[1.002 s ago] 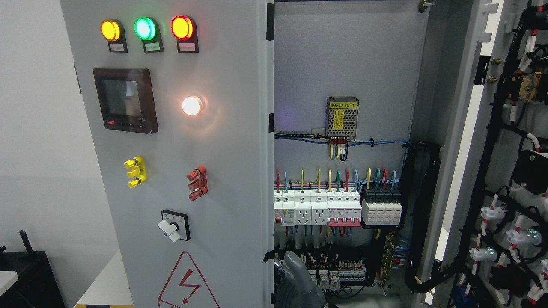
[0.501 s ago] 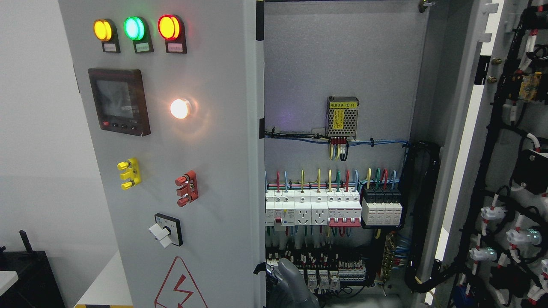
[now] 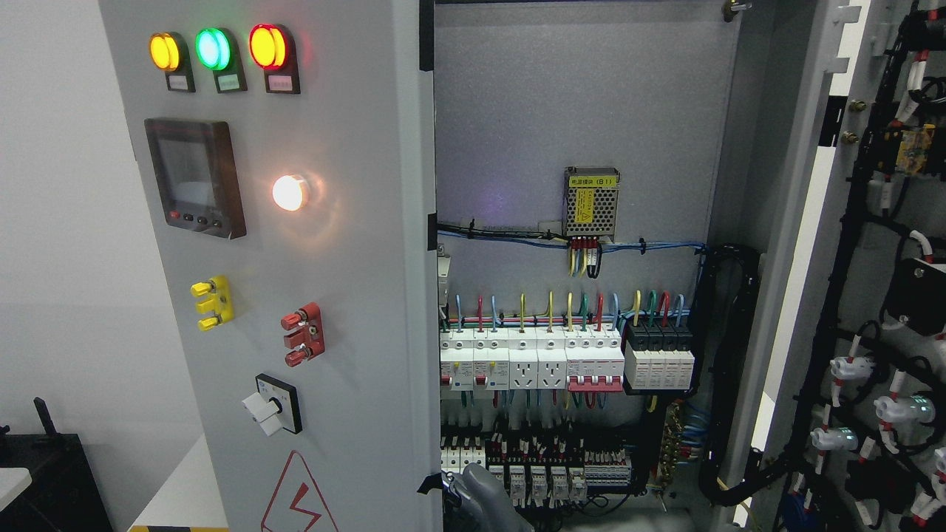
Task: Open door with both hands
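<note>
Left door (image 3: 332, 295) has swung further left since prior frames, edge now clear of more breakers. My hand (image 3: 480, 499) sits at its bottom edge; arm side and grip: can't tell. 3 lamps (image 3: 214, 48) up top; right door (image 3: 887, 295) wide open.

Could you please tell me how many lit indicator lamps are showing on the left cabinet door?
4: the amber lamp, green lamp and red lamp in a row at the top of the left door, and the white lamp beside the display.
</note>
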Motion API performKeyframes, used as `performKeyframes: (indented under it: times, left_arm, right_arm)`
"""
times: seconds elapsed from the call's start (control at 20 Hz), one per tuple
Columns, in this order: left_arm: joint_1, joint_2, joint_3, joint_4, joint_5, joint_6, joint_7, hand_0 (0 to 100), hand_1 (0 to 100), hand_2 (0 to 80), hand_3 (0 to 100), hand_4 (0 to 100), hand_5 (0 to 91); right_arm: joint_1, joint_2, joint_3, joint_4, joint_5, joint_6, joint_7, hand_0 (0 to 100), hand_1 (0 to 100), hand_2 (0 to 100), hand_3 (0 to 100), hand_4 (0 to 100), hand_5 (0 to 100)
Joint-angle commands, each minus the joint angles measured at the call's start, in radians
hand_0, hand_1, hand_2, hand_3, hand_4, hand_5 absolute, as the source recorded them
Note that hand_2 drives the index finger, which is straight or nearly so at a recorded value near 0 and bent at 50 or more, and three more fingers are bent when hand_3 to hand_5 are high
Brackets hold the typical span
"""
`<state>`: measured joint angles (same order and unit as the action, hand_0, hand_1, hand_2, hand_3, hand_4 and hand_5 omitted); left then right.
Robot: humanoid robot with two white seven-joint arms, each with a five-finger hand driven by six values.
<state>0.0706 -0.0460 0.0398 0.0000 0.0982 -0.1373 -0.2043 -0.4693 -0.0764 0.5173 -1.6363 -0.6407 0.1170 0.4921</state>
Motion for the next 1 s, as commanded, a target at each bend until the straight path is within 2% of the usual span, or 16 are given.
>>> performKeyframes:
  times: [0.0, 0.25, 0.35, 0.95]
  left_arm:
    - [0.0, 0.0, 0.002, 0.0, 0.0, -0.001, 0.0, 0, 0, 0.0, 0, 3, 0.0]
    - [0.0, 0.0, 0.002, 0.0, 0.0, -0.001, 0.0, 0, 0, 0.0, 0, 3, 0.0]
    - [0.0, 0.0, 0.0, 0.0, 0.0, 0.001, 0.0, 0, 0, 0.0, 0, 3, 0.0]
    - [0.0, 0.0, 0.0, 0.0, 0.0, 0.001, 0.0, 0, 0, 0.0, 0, 3, 0.0]
  right_arm:
    - [0.004, 0.004, 0.03, -0.02, 0.0, 0.0, 0.002, 0, 0, 0, 0, 0, 0]
    - [0.006, 0.006, 0.052, -0.033, 0.0, -0.002, 0.006, 0, 0, 0, 0, 0, 0]
    - [0.008, 0.006, 0.058, -0.039, -0.002, -0.002, 0.037, 0, 0, 0, 0, 0, 0]
    - [0.037, 0.006, 0.092, -0.056, 0.0, -0.002, 0.043, 0, 0, 0, 0, 0, 0]
